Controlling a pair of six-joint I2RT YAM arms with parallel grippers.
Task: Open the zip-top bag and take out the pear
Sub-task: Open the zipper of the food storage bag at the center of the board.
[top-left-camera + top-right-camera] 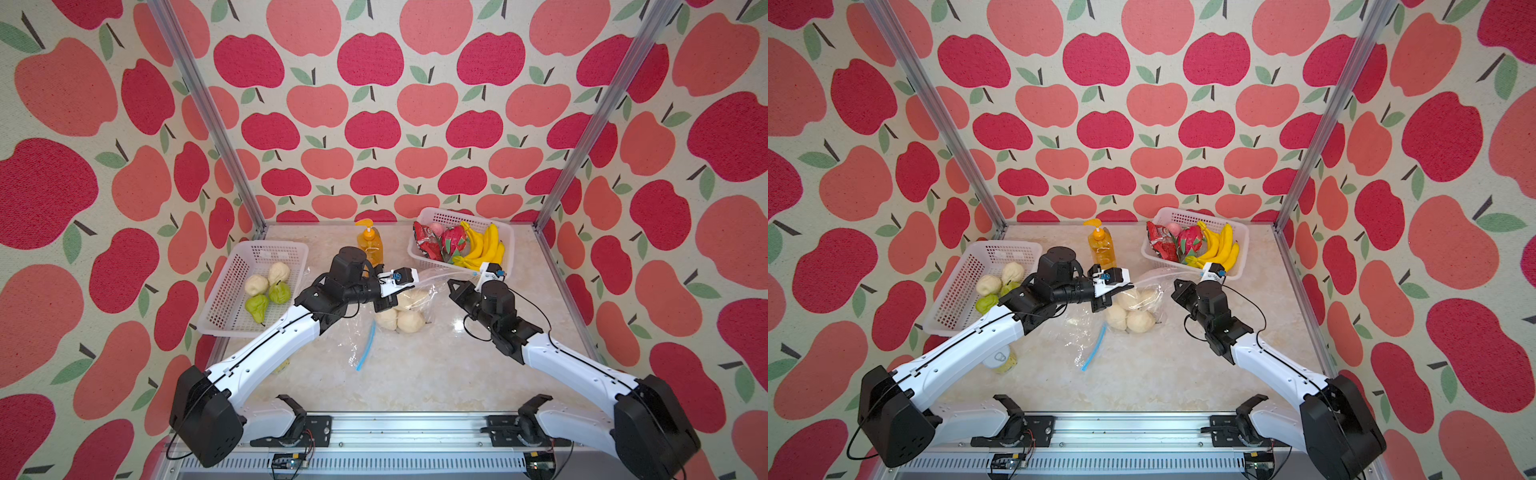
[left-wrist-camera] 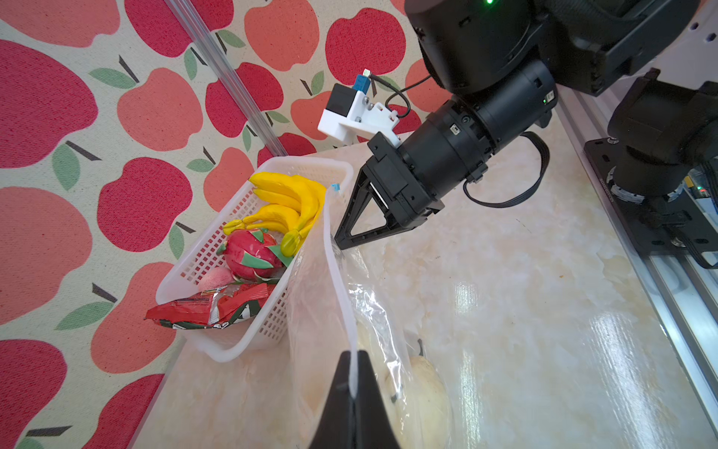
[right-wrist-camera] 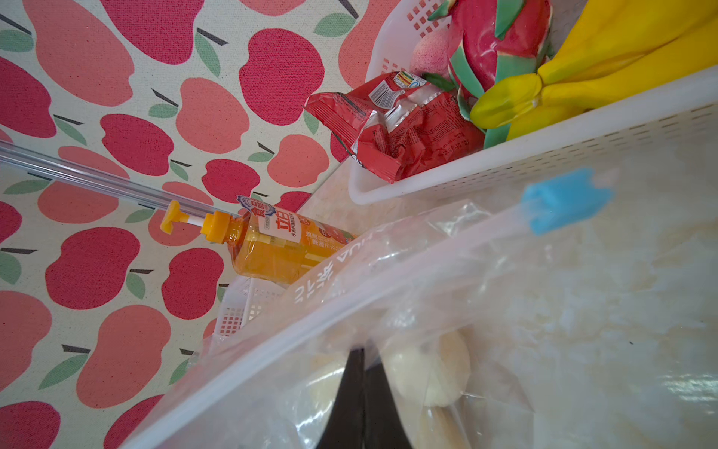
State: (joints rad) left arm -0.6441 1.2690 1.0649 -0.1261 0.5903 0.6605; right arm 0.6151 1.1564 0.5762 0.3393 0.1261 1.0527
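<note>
- So my left pincer [image 2: 352, 361] was clamped on the zip strip [image 2: 342, 295] of the bag [image 2: 318, 322].
- My right pincer [image 3: 363, 361] pinched its film.
- Pears [image 1: 409, 322] lay inside; none out yet.

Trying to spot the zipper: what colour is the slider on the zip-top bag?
Light blue; the slider on the zip-top bag shows best in the right wrist view.

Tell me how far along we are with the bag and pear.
Done: left gripper is shut on the zip strip of the zip-top bag, right gripper on its film. In hand: opening the mouth; whether it has parted I cannot tell. Left: the pale pears lie inside; none out.
</note>
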